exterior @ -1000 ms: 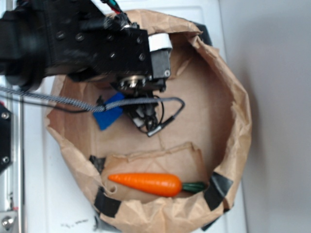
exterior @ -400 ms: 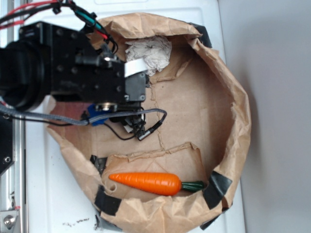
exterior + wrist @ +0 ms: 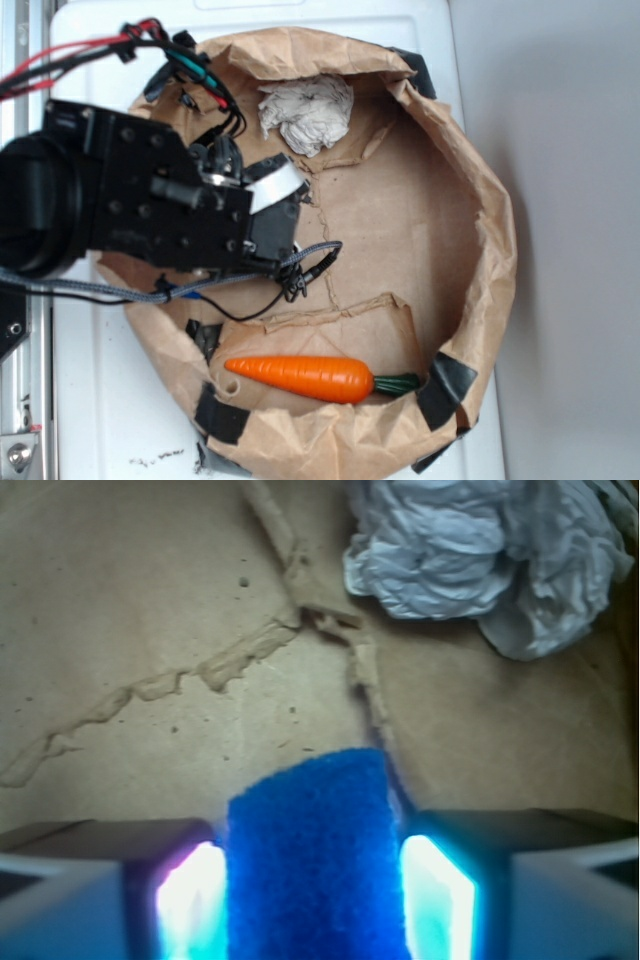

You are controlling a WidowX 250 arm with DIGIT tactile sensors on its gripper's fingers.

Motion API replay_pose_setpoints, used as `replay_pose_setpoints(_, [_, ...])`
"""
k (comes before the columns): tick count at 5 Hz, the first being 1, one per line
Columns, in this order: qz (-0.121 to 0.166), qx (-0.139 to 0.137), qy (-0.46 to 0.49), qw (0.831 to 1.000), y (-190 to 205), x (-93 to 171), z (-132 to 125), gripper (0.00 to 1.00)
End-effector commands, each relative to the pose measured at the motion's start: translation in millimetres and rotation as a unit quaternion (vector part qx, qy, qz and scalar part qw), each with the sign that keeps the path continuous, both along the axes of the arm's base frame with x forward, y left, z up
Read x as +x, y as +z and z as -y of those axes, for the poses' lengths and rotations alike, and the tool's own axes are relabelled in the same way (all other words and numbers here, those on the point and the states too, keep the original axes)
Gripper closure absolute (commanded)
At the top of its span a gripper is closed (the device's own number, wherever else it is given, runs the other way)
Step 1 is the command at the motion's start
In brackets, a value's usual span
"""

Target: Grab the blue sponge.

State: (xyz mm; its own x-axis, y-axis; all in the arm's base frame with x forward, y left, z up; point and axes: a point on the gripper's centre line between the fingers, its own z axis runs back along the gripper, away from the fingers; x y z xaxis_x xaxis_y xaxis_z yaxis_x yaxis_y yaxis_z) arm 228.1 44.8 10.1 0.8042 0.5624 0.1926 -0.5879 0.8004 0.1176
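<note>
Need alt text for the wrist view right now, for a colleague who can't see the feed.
The blue sponge sits clamped between the two fingers of the gripper, filling the gap between them. Behind it lies creased brown paper, with a crumpled white paper wad at the upper right.

Your exterior view is evenly and brightly lit, soft overall, with the white surface point(image 3: 120, 400) close to washed out and the black arm point(image 3: 120, 200) losing detail in its dark faces. In your wrist view the inner faces of the end effector point(image 3: 312, 895) glow cyan with glare, the blue sponge point(image 3: 310, 860) looks blurred, and the paper beyond is sharper.
</note>
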Motion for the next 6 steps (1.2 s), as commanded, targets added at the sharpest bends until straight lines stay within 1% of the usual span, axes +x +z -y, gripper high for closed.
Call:
replay_pose_setpoints(1, [-0.031, -0.017, -0.004, 0.999, 11, -7, 0, 1.00])
replay_pose_setpoints(2, [-0.035, -0.040, -0.012, 0.999, 41, -7, -7, 1.00])
replay_pose_setpoints(3, [-0.029, -0.066, -0.032, 0.997, 80, -10, -18, 1.00])
replay_pose_setpoints(4, [0.001, -0.071, -0.033, 0.997, 113, -17, -17, 1.00])
replay_pose_setpoints(5, [0.000, -0.064, -0.056, 0.996, 131, -13, -3, 1.00])
replay_pose_setpoints(6, [0.000, -0.059, -0.065, 0.996, 137, -12, 7, 1.00])
